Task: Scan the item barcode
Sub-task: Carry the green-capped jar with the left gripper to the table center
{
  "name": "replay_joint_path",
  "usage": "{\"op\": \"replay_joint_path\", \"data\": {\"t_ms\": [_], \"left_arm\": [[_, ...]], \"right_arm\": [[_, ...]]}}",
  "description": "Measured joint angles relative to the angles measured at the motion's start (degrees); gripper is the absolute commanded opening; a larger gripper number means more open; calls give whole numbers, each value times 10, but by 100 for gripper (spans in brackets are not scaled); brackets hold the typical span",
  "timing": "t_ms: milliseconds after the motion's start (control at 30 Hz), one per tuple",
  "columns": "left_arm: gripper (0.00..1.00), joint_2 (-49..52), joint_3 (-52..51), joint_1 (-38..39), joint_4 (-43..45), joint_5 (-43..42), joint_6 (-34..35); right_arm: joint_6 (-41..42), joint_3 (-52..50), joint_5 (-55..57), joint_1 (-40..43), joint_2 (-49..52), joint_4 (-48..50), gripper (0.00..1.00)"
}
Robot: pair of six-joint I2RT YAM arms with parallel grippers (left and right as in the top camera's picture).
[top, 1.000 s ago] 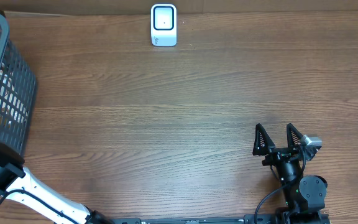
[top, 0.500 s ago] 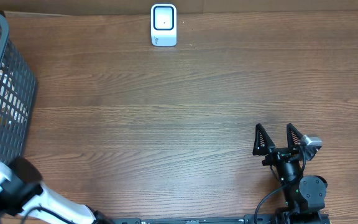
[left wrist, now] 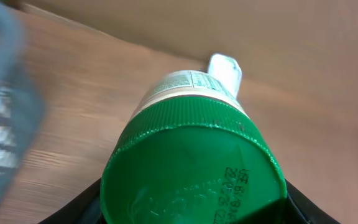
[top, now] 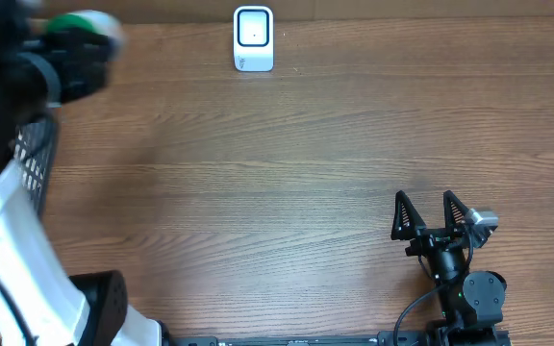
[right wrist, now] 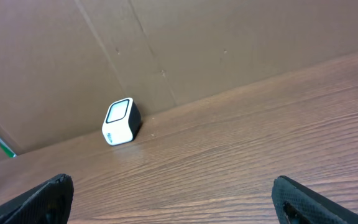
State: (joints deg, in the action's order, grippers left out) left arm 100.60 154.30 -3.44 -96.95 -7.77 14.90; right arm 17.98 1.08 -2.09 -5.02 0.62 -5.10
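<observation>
The item is a jar with a wide green lid (left wrist: 191,168) and a pale printed label. My left gripper (left wrist: 191,213) is shut on it, a black finger showing on each side of the lid. In the overhead view this gripper (top: 73,46) is a blur high at the far left, with the green of the item (top: 83,23) beside it. The white barcode scanner (top: 254,38) stands at the table's back edge, and shows beyond the jar (left wrist: 226,70) and at the left of the right wrist view (right wrist: 120,121). My right gripper (top: 432,213) rests open and empty at the front right.
A dark mesh basket (top: 33,154) stands at the left edge, mostly hidden by my left arm, and is a blur at the left of the left wrist view (left wrist: 5,106). A brown cardboard wall (right wrist: 166,50) runs along the back of the wooden table (top: 287,173).
My left arm has swung up from the front left corner to the back left, above the basket, with the green-lidded jar in its gripper. The right arm has not moved.
</observation>
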Motion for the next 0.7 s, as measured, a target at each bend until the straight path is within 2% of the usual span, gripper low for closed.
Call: {"op": "replay_joint_path", "data": {"t_ms": [100, 300, 533, 700], "left_arm": [[30, 12, -58, 65, -1, 9, 5], [31, 58, -180, 142, 15, 26, 28], [32, 139, -321, 219, 92, 33, 50], [32, 199, -385, 262, 153, 31, 73]], "right_arm": [[0, 0, 0, 0, 0, 0, 100], [0, 0, 0, 0, 0, 0, 100], [0, 0, 0, 0, 0, 0, 100], [0, 0, 0, 0, 0, 0, 100]]}}
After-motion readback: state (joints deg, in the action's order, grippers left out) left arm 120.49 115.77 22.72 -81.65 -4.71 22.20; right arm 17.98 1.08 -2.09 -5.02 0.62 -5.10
